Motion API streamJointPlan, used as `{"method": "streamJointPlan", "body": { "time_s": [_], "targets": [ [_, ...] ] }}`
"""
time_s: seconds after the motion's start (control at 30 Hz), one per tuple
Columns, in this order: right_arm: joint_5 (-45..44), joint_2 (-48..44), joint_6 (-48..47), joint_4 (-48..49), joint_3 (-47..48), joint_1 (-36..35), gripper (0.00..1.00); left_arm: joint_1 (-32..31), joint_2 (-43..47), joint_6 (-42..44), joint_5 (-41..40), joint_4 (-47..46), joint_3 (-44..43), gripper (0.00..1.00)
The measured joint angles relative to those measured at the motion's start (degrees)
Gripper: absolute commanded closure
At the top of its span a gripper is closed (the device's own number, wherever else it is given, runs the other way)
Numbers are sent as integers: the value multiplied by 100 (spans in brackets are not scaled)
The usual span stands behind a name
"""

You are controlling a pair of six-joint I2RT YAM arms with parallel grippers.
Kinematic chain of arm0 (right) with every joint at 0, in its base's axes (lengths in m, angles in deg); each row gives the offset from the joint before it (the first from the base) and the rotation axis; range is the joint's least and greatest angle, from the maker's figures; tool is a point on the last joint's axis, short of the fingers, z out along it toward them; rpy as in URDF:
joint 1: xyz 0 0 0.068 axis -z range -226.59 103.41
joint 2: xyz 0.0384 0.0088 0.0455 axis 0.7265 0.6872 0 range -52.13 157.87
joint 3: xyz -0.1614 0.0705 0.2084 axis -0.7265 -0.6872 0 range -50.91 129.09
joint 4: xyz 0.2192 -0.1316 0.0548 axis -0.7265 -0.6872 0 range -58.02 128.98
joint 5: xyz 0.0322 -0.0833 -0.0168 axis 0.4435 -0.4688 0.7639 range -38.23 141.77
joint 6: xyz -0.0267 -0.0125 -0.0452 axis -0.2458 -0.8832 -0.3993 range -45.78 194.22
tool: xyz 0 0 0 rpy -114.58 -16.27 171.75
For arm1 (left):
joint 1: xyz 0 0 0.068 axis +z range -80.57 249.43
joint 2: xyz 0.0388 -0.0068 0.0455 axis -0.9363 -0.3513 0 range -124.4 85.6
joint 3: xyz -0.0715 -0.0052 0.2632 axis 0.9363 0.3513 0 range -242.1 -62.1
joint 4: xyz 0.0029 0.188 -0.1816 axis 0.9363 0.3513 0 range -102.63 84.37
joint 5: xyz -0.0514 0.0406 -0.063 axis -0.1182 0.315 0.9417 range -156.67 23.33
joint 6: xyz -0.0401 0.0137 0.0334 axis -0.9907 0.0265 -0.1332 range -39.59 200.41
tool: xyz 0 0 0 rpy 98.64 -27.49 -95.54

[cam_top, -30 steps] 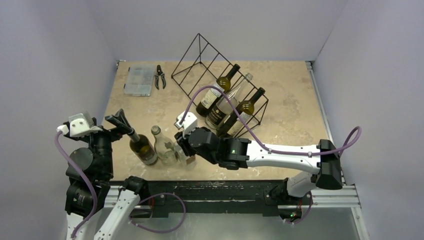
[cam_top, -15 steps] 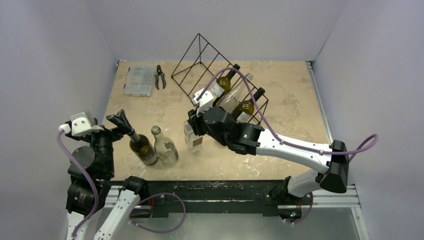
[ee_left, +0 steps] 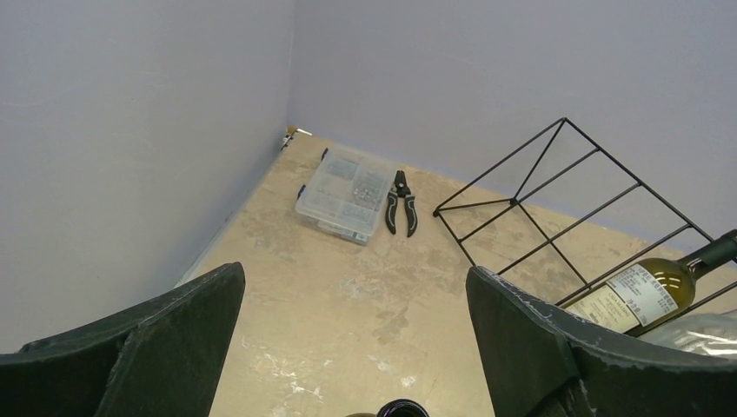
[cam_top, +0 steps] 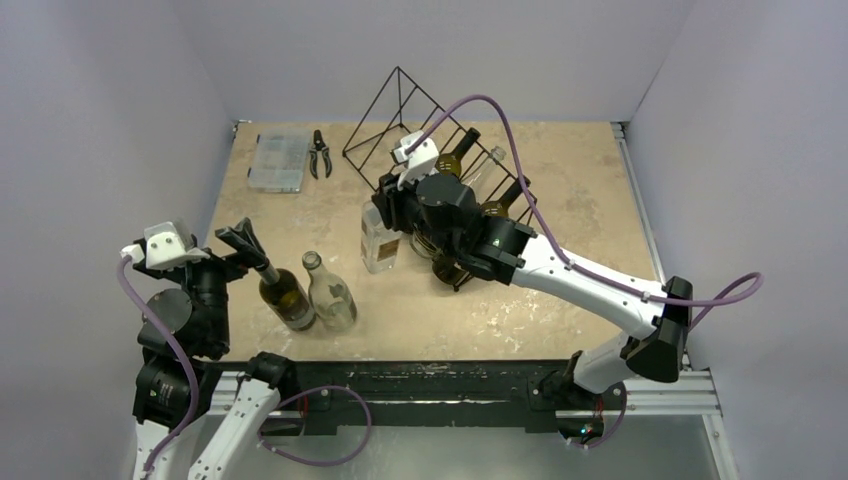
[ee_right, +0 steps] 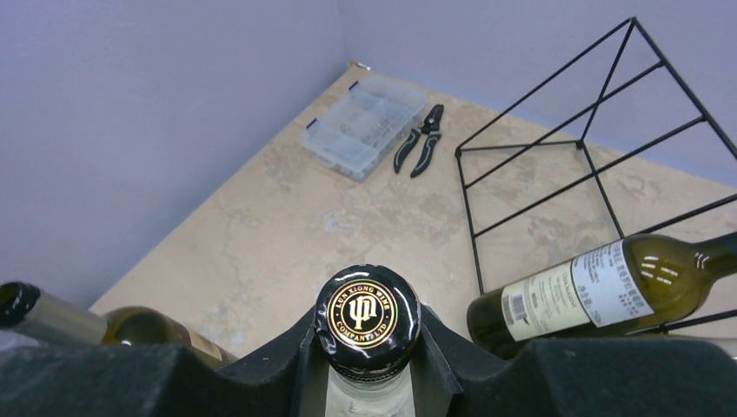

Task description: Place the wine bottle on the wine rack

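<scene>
Swung rearward, the clear glass wine bottle with black cap [cam_top: 380,240] hangs upright beside the black wire wine rack's [ee_right: 578,143] free left slots, right gripper [ee_right: 368,347] clamped round its neck; left gripper's [cam_top: 240,240] jaws gape, idle; tilting it in seems next

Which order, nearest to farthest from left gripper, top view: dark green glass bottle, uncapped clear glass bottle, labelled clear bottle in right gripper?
1. Dark green glass bottle, beside left gripper
2. Uncapped clear glass bottle, further right
3. Labelled clear bottle, centre, in right gripper
</scene>
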State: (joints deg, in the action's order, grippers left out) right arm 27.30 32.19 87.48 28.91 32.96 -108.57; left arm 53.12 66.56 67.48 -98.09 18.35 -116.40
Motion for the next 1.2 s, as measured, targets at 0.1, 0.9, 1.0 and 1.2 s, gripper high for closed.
{"method": "streamJointPlan", "body": {
  "time_s": [0.1,0.9,1.0,1.2],
  "targets": [
    [7,175,-48,20,332,125,100,0,-63,-2,13,-2,0,1],
    [540,2721,-221,-114,3263,1412,100,2,-103,-66,68,7,0,0],
    [614,2951,-201,-175,3453,1534,100,2,-83,-101,74,7,0,0],
    [752,3429,-94,-197,3801,1755,100,2,-39,-114,140,2,0,0]
  ]
}}
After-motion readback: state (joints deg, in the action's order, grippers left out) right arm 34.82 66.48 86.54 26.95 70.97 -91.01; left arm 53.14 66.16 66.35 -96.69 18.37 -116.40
